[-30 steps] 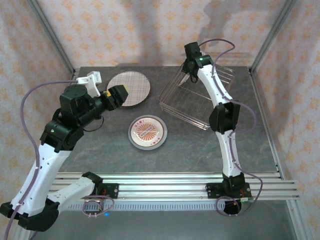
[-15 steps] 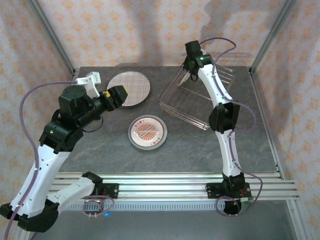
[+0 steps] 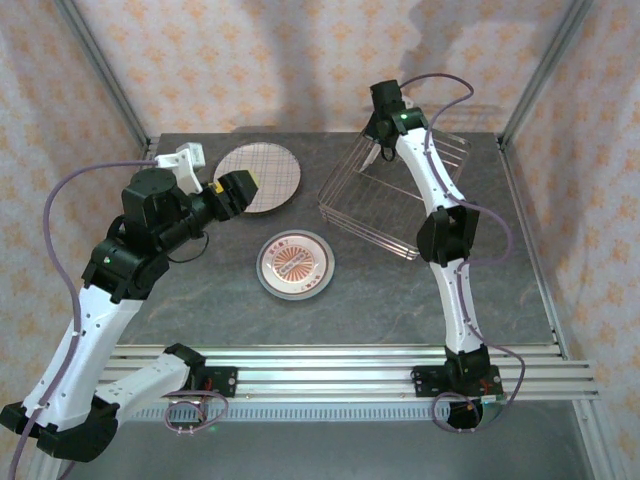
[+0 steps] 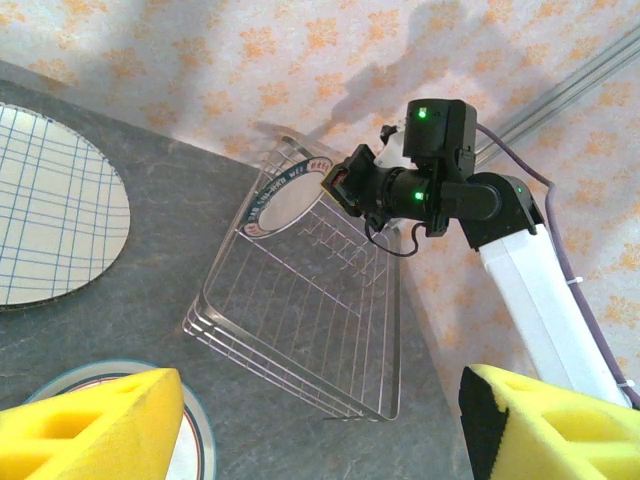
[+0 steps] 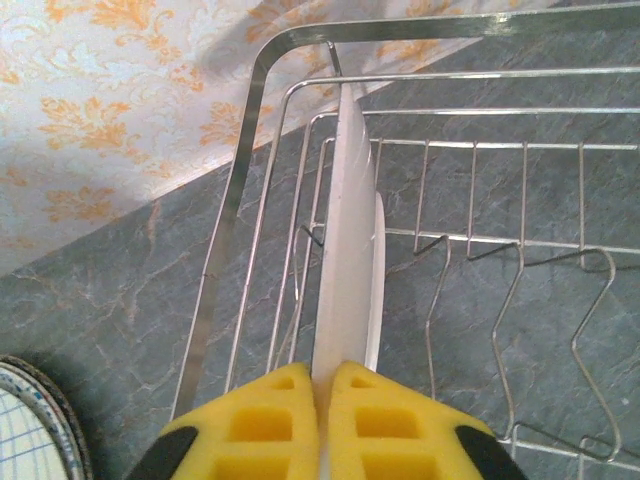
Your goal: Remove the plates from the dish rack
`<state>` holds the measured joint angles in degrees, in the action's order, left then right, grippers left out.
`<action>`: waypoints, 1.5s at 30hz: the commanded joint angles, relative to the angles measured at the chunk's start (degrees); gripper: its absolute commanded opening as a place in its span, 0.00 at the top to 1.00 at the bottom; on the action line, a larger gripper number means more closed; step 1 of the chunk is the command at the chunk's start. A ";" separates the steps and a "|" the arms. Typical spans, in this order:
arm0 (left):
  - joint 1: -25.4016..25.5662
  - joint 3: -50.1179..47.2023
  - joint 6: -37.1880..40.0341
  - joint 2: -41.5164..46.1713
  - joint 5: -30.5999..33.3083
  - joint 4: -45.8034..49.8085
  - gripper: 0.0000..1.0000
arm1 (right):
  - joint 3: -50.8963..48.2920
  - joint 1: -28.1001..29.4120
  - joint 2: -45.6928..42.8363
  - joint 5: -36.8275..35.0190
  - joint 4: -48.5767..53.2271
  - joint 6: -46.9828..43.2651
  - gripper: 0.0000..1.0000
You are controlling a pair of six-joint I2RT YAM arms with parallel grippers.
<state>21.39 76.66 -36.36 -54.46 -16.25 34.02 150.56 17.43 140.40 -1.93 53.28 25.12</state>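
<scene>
The right gripper (image 5: 322, 385) is pinched shut on the top rim of a white plate (image 5: 345, 230) standing upright at one end of the dish rack (image 5: 227, 215); lifting it out is the step in hand. The next move likely calls for a straight pull upward, clear of the wire prongs. The left gripper (image 3: 232, 188) hangs wide open and empty beside the plaid plate (image 3: 262, 178) lying on the table (image 3: 400, 290).
</scene>
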 commanded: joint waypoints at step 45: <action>0.53 -2.94 -3.31 0.95 -3.26 -6.42 0.26 | 2.03 -1.35 -16.19 -5.01 21.23 5.79 1.00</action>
<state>21.39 74.41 -38.83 -54.06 -18.46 31.03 153.58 16.27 128.38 -6.00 71.66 31.05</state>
